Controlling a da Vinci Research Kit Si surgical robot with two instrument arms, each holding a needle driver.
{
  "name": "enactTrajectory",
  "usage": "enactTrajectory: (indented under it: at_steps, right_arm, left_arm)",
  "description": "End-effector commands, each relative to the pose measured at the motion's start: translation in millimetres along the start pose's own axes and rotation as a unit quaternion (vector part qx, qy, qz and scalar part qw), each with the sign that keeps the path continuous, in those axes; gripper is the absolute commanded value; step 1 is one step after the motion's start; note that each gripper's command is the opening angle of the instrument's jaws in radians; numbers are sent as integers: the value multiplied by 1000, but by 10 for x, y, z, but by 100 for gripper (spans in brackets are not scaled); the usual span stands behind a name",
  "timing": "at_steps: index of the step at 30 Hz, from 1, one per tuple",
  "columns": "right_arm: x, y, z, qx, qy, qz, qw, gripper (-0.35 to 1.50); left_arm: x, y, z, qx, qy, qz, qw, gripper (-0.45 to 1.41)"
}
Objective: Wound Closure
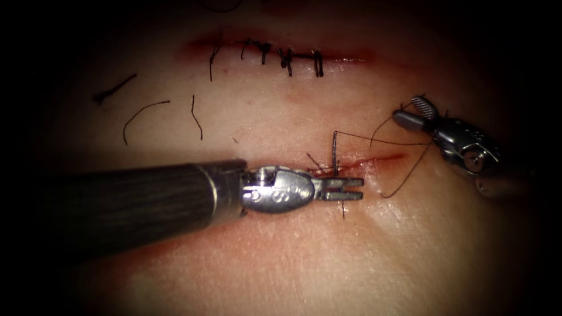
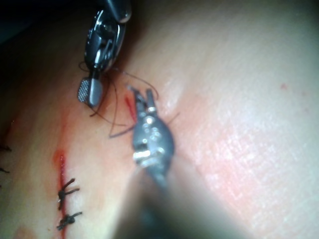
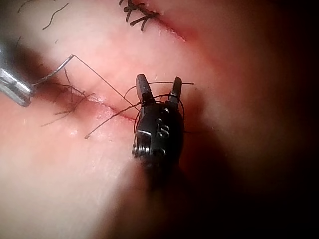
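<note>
Looking down from above and in front at the tissue (image 1: 281, 263), taking in both tools at a moderate remove: left tool (image 1: 350, 189) entering from picture left, right tool (image 1: 417, 111) from picture right, the open cut (image 1: 374, 159) lying between their tips. Riding close behind the left tool (image 2: 141, 95), sighting along its shaft past its jaws toward the right tool (image 2: 90, 93) just beyond. Riding close behind the right tool (image 3: 158, 85), sighting along its shaft past its parted jaws with the needle (image 3: 55, 69) off to their left. Sharing across all three the cut, the thread (image 1: 380, 140) and the stitched cut (image 1: 281, 57).
</note>
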State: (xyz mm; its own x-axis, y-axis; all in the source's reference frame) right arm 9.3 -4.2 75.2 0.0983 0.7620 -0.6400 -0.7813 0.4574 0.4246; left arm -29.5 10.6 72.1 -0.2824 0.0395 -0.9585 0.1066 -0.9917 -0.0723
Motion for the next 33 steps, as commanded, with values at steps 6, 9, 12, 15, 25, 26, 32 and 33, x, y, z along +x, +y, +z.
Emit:
enactTrajectory:
  at_steps: [6, 9, 12, 15, 25, 26, 32, 33]
  right_arm:
    - [-8, -5, -7, 0, -2, 1, 1000, 114]
    - [-8, -5, -4, 1, -2, 2, 1000, 114]
    - [-8, -6, -1, 3, -2, 2, 1000, 114]
    - [-8, -6, -6, 7, -3, 2, 1000, 114]
    - [-12, -9, -26, 14, -4, 0, 1000, 113]
    - [-12, -9, -26, 16, -4, 0, 1000, 113]
    - [-12, -13, -27, 20, -3, 3, 1000, 113]
    - [-12, -13, -26, 19, -3, 3, 1000, 113]
  left_arm:
    - [-5, 3, 9, 1, 1, 1, 1000, -45]
    - [-5, 3, 9, 1, 1, 1, 1000, -45]
    - [-5, 4, 9, 1, 1, 1, 1000, -45]
    - [-6, 4, 8, 1, 1, 1, 1000, -45]
    - [-5, 2, 12, 1, 1, 1, 1000, -45]
    - [-5, 2, 13, 1, 1, 1, 1000, -45]
    - [-5, 3, 12, 0, 2, 1, 1000, -45]
    - [-5, 3, 11, 0, 2, 1, 1000, -45]
